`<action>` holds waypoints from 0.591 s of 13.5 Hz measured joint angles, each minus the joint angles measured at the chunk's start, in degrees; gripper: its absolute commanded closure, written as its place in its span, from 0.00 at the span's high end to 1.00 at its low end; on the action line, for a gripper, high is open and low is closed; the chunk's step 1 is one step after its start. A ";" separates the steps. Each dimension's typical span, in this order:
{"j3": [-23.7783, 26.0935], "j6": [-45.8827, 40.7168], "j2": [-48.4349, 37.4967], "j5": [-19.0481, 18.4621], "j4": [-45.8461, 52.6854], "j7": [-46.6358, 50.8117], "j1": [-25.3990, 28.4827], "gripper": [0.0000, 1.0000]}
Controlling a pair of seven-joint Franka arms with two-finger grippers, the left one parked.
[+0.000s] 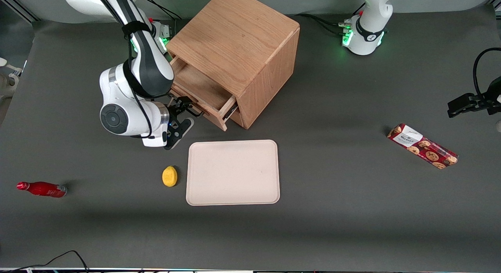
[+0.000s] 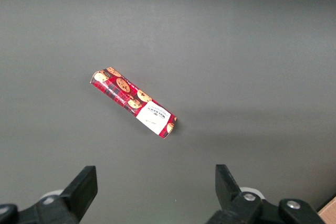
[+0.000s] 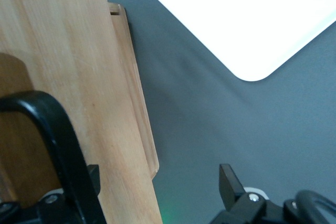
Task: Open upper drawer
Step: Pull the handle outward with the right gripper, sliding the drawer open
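Upper drawer [image 1: 199, 93] of the oak cabinet [image 1: 235, 42] stood pulled partway out over the grey bench [image 1: 332, 210], its front [image 3: 68, 103] facing the working arm's end, with the hand [image 1: 183, 117] just in front of it, fingers spread wide around the black bar handle [image 3: 58, 145] without squeezing it. Across the bench lay a red bottle [image 1: 42, 189] toward the working arm's end, a yellow lemon [image 1: 170, 176] just beside a bare cream tray [image 1: 233, 172] nearer the front camera than the cabinet, and a red cookie packet [image 1: 422, 146] toward the parked arm's end.
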 measured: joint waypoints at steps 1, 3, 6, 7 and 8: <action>-0.37 0.00 0.32 0.00 0.41 -0.77 -0.03 1.00; -0.91 0.00 1.09 0.00 1.25 -2.46 -0.54 1.00; -2.20 0.00 2.11 0.00 2.54 -5.55 -1.29 1.00; -2.40 0.00 2.38 0.00 2.90 -6.09 -1.65 1.00; -2.52 0.00 2.61 0.00 3.26 -6.47 -1.92 1.00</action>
